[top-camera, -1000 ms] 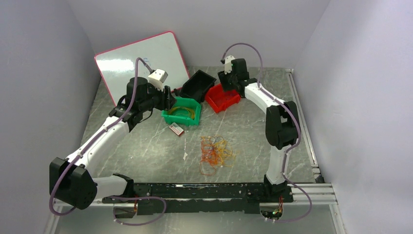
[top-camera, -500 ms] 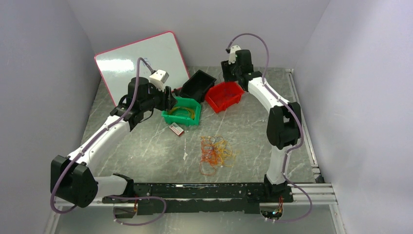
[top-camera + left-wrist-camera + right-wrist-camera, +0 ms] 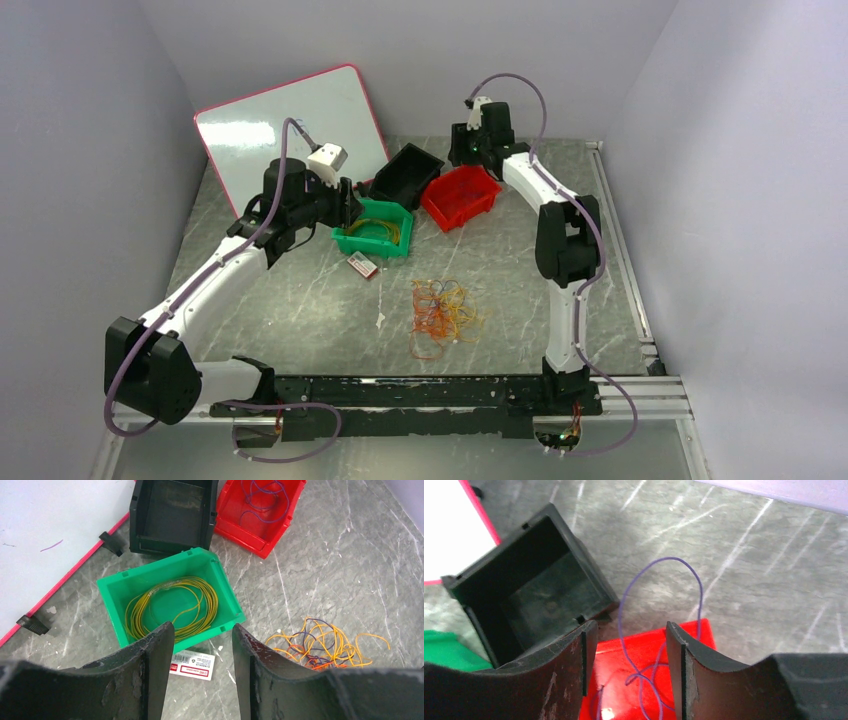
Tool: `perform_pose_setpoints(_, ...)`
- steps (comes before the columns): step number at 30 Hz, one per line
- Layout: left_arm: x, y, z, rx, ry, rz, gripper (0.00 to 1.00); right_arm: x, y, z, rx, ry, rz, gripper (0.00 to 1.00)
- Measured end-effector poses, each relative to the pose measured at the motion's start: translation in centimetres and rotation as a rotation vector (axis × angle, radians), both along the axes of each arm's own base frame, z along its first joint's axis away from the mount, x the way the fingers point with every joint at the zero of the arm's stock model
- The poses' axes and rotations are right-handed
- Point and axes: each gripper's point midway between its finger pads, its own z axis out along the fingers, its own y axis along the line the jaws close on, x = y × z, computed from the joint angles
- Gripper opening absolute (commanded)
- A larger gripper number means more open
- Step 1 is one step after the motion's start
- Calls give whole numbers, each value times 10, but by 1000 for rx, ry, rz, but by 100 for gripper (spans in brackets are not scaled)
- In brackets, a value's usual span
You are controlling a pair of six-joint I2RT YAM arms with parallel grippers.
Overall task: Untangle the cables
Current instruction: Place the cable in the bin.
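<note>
The tangled cables (image 3: 445, 310) lie mid-table as a loose bunch of orange, yellow, red and purple loops, which also shows at the lower right of the left wrist view (image 3: 325, 645). A yellow coil (image 3: 210, 600) rests in the green bin (image 3: 155, 566). Purple cables (image 3: 265, 500) lie in the red bin (image 3: 235, 525). My left gripper (image 3: 202, 635) hovers open over the green bin's near edge (image 3: 345, 205), holding nothing. My right gripper (image 3: 631, 630) is open above the red bin's far side (image 3: 470, 150). A purple cable loop (image 3: 668, 558) runs between its fingers and spills over the bin's rim onto the table.
An empty black bin (image 3: 405, 175) stands between the green bin (image 3: 370, 247) and the red bin (image 3: 460, 197). A white board with a pink rim (image 3: 290, 130) leans at the back left. A small white and red card (image 3: 362, 265) lies in front of the green bin.
My right gripper has drawn back from over the red bin toward the far wall, and its elbow swung left. The left arm has hardly moved.
</note>
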Motion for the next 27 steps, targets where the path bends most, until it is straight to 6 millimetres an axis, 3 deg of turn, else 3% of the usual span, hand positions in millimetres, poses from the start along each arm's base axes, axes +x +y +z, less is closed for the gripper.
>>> perform_pose_setpoints(16, 0, 0, 0, 1, 0, 0, 52, 8, 18, 12, 229, 15, -110, 51)
perform_pose_setpoints(27, 0, 0, -1, 2, 2, 0, 51, 17, 21, -16, 304, 67, -195, 47)
